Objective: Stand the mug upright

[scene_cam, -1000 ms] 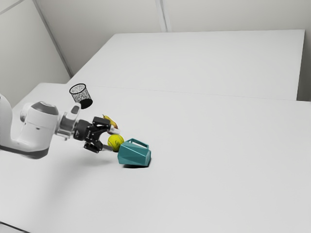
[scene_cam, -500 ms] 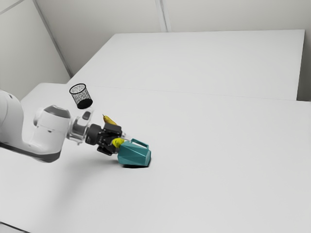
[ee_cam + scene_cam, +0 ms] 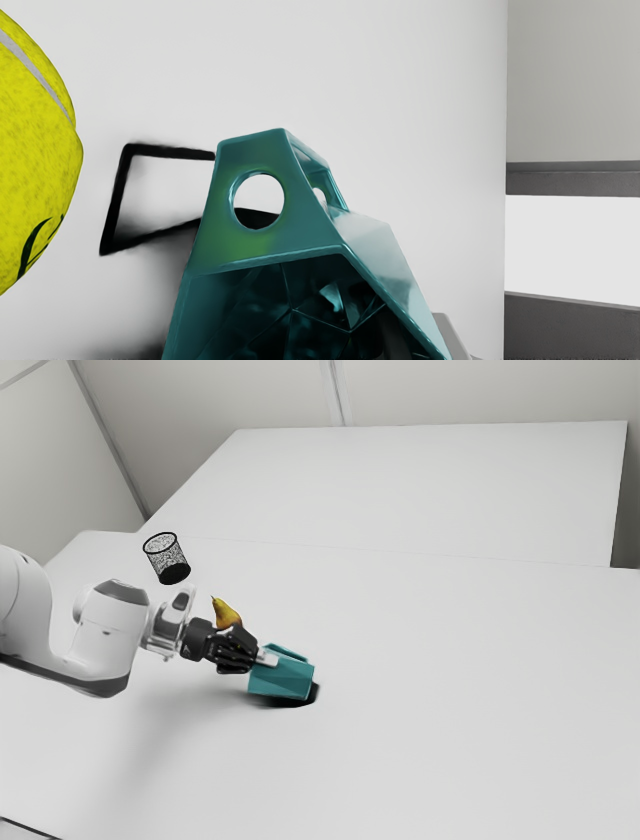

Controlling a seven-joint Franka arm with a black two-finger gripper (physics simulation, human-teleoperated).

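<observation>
Evidently the gripper (image 3: 265, 658) is pinching the wall of the mug (image 3: 283, 678) at its mouth, one finger (image 3: 447, 335) outside, the other within. The mug lies on its side, seemingly just off the worktop (image 3: 450, 660), base toward the exterior view's right. I'd grip firmly, lift enough for the base to swing under, turn slowly, then lower it flat. The inner finger is dim; the wrist view cuts off the tennis ball (image 3: 35, 150).
</observation>
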